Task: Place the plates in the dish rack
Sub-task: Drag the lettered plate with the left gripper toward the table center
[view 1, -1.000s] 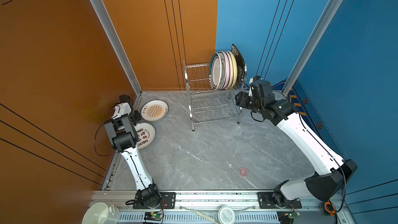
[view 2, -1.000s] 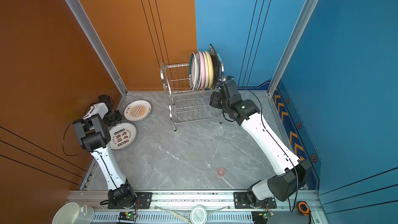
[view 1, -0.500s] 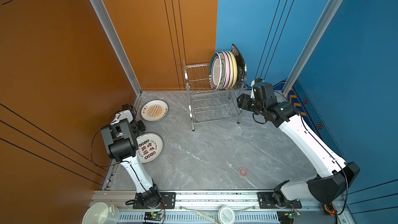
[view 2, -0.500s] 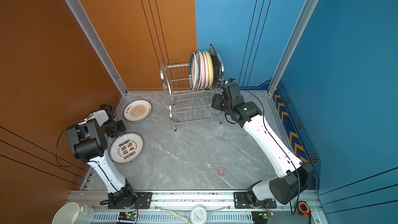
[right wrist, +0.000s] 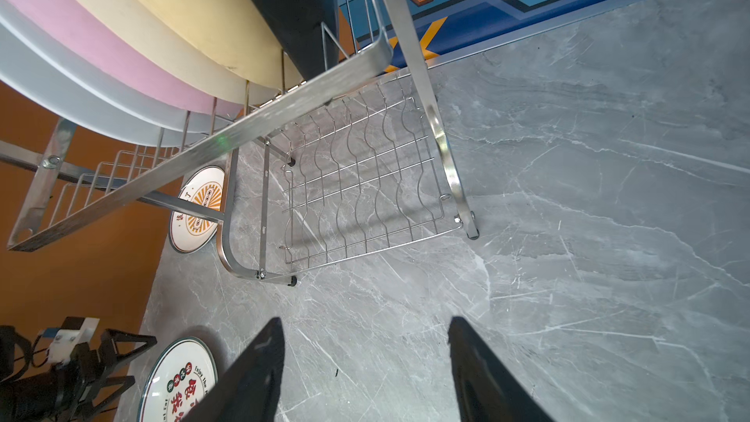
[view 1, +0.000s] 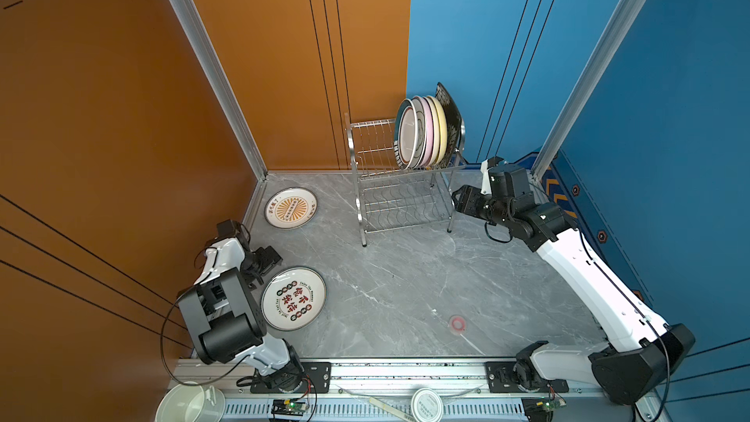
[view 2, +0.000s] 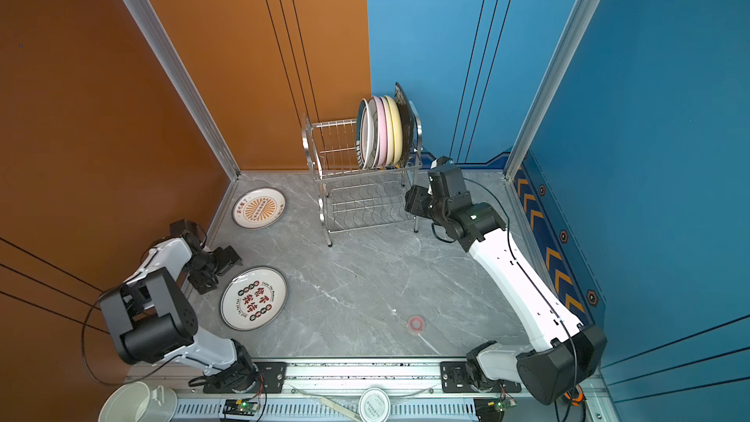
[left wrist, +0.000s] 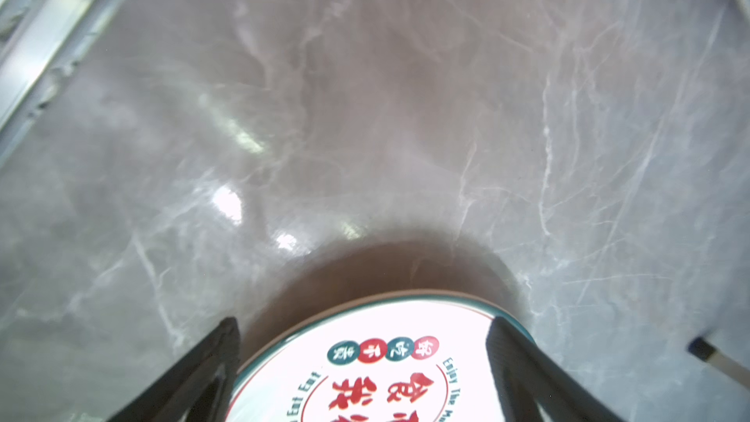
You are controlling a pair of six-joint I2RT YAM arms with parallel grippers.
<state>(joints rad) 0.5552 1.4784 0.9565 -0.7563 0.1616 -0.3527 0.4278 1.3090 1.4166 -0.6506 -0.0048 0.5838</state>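
- Nearest the left arm, a round white red-lettered plate (view 1: 293,298) lies flat and face up on the grey marble bench (view 1: 406,286), loose and not lifted.
- My left hand (view 2: 217,271) sits low just beside that plate's rim. Its dark fingers (left wrist: 219,359) are spread wide and released. In the left wrist view they frame the plate's near edge without pinching it.
- Farther back by the orange wall, a second round plate, the sunburst plate (view 1: 291,209), also lies flat on the bench, well apart from both hands.
- At the back stands the dish rack (view 1: 401,192), shiny steel wire. The racked plates (view 1: 426,131) stand on edge in a tight row at the right end of its upper tier. The slots to their left are free and the wavy lower shelf is bare.
- My right hand (view 1: 460,200) hovers just beside the rack's right legs, with its fingers (right wrist: 259,367) parted and nothing between them.
- I judge the loading mostly done, with two plates left and the red-lettered one not in hand now.
- Next I would need to close the left hand on that rim, lift and tip the plate upright, then carry it to a free upper slot. The rack is far from the left arm, so a handover to the right may be needed.
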